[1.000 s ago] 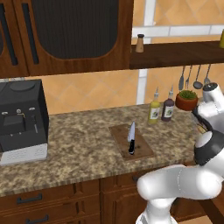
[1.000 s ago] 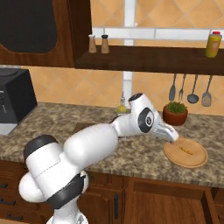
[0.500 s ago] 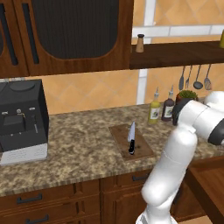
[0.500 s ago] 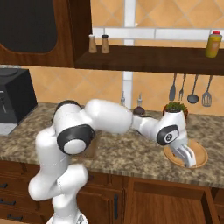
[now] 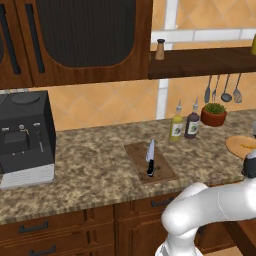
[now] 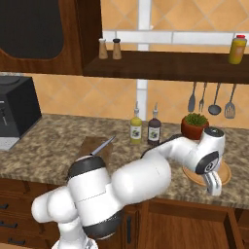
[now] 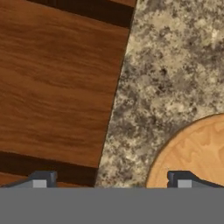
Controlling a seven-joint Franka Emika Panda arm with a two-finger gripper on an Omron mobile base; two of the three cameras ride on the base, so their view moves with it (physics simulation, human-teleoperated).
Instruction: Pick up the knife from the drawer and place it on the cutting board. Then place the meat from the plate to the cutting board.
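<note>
End effector (image 6: 213,185): pointing down at the table's front edge, just at the near rim of the plate; fingers spread wide, nothing between them. In the hand view one fingertip (image 7: 41,179) lies over brown wood, the other over the plate's rim.
Knife (image 5: 150,157): lying on the board, black handle toward 6 o'clock, blade pointing to 12.
Board (image 5: 150,162): flat on the table, mid-counter, at 9 o'clock from the plate and well apart from it.
Plate (image 5: 242,146): at the right end of the table, 5 o'clock from the potted plant (image 5: 213,113).
Meat (image 5: 247,146): small orange-yellow strip on the plate.
Table (image 5: 95,170): speckled granite; coffee machine (image 5: 25,137) at far left, two bottles (image 5: 183,123) at 1 o'clock from the board.
Drawer: cannot tell which wood front it is.
</note>
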